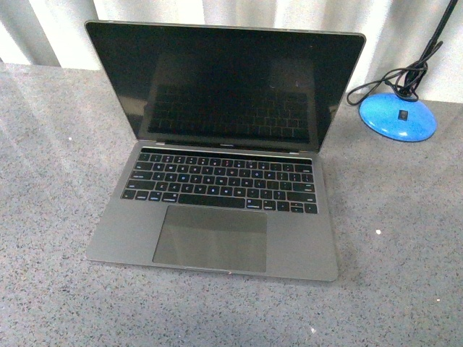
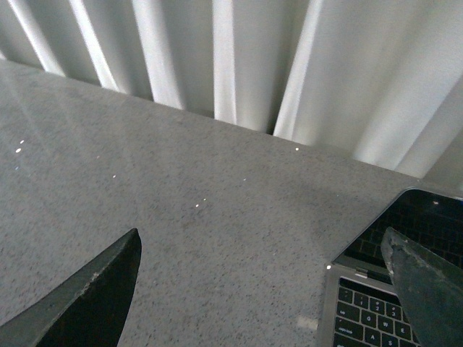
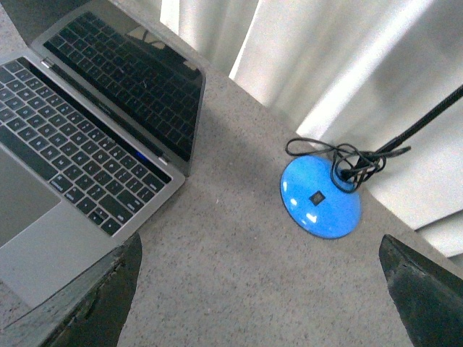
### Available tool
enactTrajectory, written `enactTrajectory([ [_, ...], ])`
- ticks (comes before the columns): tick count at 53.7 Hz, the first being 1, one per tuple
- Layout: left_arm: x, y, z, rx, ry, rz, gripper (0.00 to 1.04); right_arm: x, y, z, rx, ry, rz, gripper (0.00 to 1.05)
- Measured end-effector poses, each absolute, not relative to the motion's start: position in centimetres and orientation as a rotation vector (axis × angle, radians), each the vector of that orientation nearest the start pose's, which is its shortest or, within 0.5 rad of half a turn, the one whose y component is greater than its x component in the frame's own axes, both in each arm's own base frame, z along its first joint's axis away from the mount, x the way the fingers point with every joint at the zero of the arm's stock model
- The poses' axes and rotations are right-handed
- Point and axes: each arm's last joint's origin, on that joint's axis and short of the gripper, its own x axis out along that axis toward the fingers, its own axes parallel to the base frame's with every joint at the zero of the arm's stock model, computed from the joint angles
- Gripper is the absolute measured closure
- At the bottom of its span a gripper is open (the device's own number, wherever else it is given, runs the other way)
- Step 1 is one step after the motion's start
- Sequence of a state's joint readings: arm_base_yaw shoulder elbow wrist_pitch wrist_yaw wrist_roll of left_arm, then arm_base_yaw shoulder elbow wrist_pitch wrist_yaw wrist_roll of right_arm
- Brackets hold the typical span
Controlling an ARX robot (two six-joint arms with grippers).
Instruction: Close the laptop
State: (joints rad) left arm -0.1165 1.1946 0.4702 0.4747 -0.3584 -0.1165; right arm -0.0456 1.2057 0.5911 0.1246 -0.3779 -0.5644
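Note:
The laptop (image 1: 217, 181) stands open in the middle of the grey speckled table (image 1: 58, 181), its dark screen upright and its keyboard and trackpad facing me. Neither arm shows in the front view. My left gripper (image 2: 264, 289) is open and empty over bare table beside the laptop's left rear corner (image 2: 376, 289). My right gripper (image 3: 260, 289) is open and empty over the table between the laptop's right side (image 3: 87, 159) and the blue base.
A blue round lamp base (image 1: 398, 116) with a coiled black cable and a black gooseneck stands at the back right; it also shows in the right wrist view (image 3: 320, 195). White pleated curtains (image 1: 217, 11) hang along the table's far edge.

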Motion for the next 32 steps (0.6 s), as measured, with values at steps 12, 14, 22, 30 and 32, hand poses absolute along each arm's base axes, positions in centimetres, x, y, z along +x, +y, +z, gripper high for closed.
enactTrajectory([
  [12,27.0,-3.3,21.7,0.054,0.228,0.093,0.07,27.4,1.4,22.1,-0.505,0.338,0.481,0.1],
  [14,27.5,-3.5,21.8,0.067,0.229,0.081,0.07,27.8,1.6,22.1,-0.516,0.334,0.485,0.1],
  [22,30.7,-5.1,23.5,0.143,0.21,-0.013,0.07,29.9,2.7,22.1,-0.584,0.313,0.534,0.1],
  [30,32.6,-6.7,23.8,0.206,0.222,-0.099,0.07,31.4,3.5,22.2,-0.619,0.31,0.569,0.1],
  [32,33.2,-7.1,23.5,0.224,0.231,-0.121,0.07,31.7,3.8,22.2,-0.622,0.311,0.581,0.1],
])
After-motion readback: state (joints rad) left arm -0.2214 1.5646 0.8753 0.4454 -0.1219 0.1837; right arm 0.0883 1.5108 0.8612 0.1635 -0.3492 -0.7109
